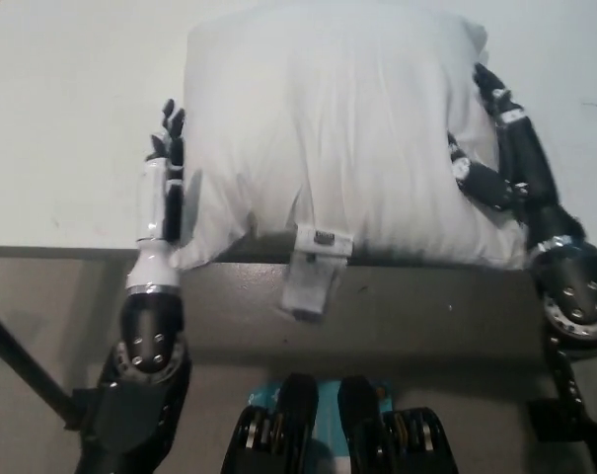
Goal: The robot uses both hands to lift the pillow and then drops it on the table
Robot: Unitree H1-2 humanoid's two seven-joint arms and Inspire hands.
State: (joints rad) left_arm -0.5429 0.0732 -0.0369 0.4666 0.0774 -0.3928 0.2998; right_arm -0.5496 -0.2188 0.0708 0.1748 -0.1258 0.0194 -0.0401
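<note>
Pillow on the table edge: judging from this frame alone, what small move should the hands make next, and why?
Probably move the left hand outward, away from the pillow. It stands beside the pillow's left side with fingers straight, seemingly just clear of it, while the right hand still presses into the right side. The pillow rests on the table, so both hands should draw away.
</note>
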